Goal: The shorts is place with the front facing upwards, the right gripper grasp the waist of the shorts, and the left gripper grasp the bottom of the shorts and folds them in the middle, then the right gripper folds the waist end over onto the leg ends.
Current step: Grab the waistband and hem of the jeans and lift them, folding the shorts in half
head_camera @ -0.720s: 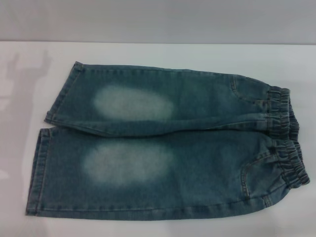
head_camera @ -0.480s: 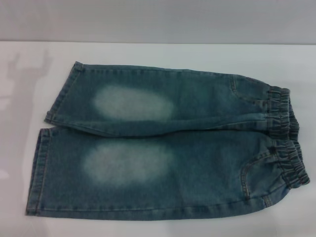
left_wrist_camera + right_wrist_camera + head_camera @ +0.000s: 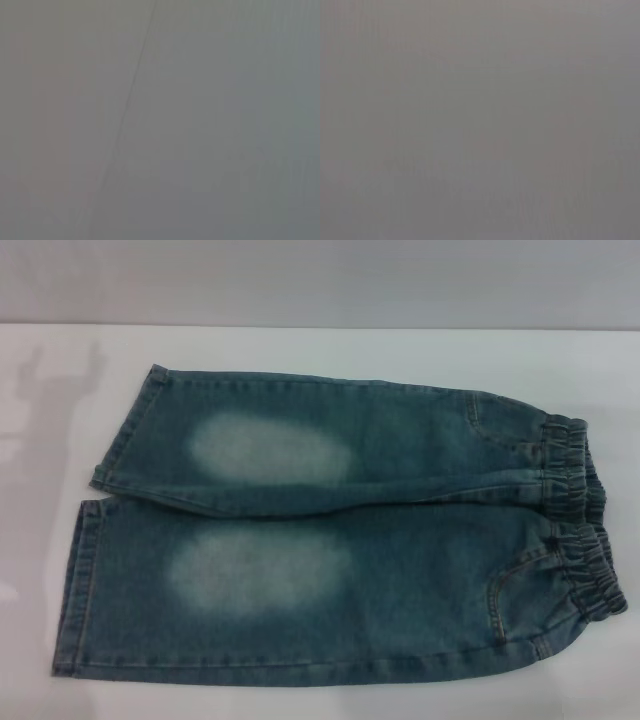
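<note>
The shorts (image 3: 330, 540) lie flat and unfolded on the white desk (image 3: 320, 350), front side up, with both legs running side by side across the head view. The waist (image 3: 580, 530), a gathered elastic band, sits at the robot's right, and the leg ends (image 3: 95, 530) with their stitched hems lie at the robot's left, the two cuffs nearly touching where the legs meet. Pale faded ovals show on each thigh, and stitched pocket seams curve just beside the waistband. Neither arm appears in the head view; no gripper is over the shorts or anywhere on the desk. The left wrist view shows only a plain grey surface crossed by a thin dark line, and the right wrist view shows a blank grey surface, so neither gripper's fingers can be seen at all.
</note>
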Tool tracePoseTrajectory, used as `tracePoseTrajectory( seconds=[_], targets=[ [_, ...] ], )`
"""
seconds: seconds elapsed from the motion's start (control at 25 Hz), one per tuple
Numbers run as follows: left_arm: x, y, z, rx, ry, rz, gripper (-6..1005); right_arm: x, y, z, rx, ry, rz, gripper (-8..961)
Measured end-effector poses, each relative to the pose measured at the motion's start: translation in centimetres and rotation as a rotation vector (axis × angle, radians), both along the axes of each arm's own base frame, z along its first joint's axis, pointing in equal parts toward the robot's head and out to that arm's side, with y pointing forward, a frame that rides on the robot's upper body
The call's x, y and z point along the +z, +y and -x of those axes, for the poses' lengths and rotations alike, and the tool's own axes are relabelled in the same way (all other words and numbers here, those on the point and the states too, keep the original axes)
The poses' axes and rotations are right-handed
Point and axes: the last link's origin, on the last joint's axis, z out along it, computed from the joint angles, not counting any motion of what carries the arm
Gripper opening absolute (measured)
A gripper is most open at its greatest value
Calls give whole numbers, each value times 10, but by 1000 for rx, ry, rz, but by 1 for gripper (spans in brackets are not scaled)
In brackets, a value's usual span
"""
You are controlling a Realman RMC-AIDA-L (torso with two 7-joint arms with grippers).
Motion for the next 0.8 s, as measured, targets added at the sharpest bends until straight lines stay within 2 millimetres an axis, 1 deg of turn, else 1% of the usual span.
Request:
tracePoseTrajectory(
  seconds=[0.16, 0.32, 0.52, 0.8],
  targets=[
    [0, 3, -6, -45, 0, 38, 829, 0, 0, 1, 5, 0, -4, 612],
    [3, 9, -20, -130, 13, 104, 829, 0, 0, 1, 5, 0, -3, 612],
    [14, 26, -35, -192, -8, 253, 830, 1, -2, -1, 1, -4, -7, 612],
    [31, 38, -41, -226, -78, 480, 830, 3, -9, -8, -17, -6, -11, 612]
  ],
)
